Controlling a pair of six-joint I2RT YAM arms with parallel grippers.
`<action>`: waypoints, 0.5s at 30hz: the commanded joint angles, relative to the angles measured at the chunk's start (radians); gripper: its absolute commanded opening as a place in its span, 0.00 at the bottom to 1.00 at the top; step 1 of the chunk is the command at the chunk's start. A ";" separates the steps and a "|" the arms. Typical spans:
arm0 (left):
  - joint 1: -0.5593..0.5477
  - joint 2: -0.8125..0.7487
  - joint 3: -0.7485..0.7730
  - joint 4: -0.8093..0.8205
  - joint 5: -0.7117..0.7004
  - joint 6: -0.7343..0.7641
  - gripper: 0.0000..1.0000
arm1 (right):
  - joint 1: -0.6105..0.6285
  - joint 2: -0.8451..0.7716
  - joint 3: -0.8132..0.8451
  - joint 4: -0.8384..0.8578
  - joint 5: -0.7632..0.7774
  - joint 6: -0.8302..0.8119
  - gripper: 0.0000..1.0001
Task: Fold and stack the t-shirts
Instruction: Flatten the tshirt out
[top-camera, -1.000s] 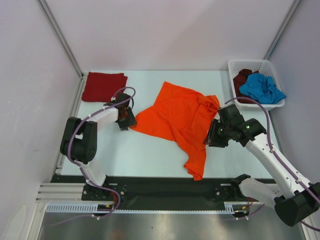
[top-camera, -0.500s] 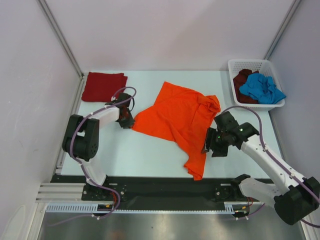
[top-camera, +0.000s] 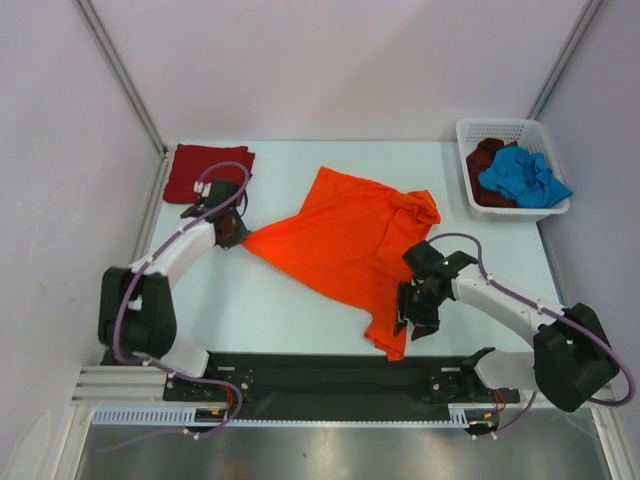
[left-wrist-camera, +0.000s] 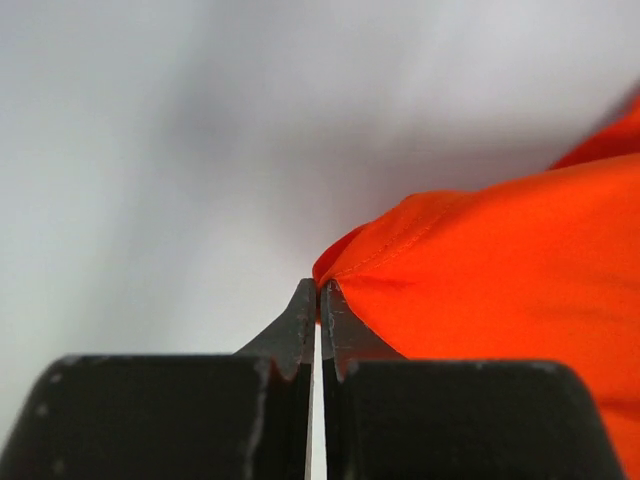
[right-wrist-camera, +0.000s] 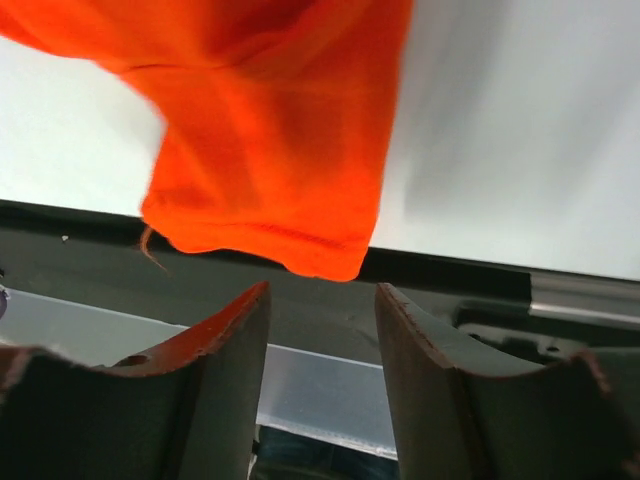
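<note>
Spreading the orange t-shirt (top-camera: 345, 235) flat is my step; it lies rumpled, well apart from the basket (top-camera: 500, 125). My left gripper (top-camera: 232, 230) pinches the corner farthest from the basket. My right gripper (top-camera: 415, 318) hovers spread beside the hem; I'd grip there, then tension gently.

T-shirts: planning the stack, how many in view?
4: orange shirt mid-table, dark red shirt back left, blue shirt and maroon shirt in the basket; others may hide beneath.
</note>
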 joint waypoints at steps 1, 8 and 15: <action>0.014 -0.170 -0.032 -0.029 -0.059 0.039 0.00 | 0.017 0.029 -0.029 0.089 -0.051 0.023 0.51; 0.012 -0.368 -0.116 -0.034 -0.068 0.053 0.00 | 0.017 0.041 -0.089 0.146 -0.107 0.032 0.50; 0.014 -0.455 -0.093 -0.071 -0.098 0.090 0.00 | 0.022 0.124 -0.126 0.269 -0.170 0.008 0.49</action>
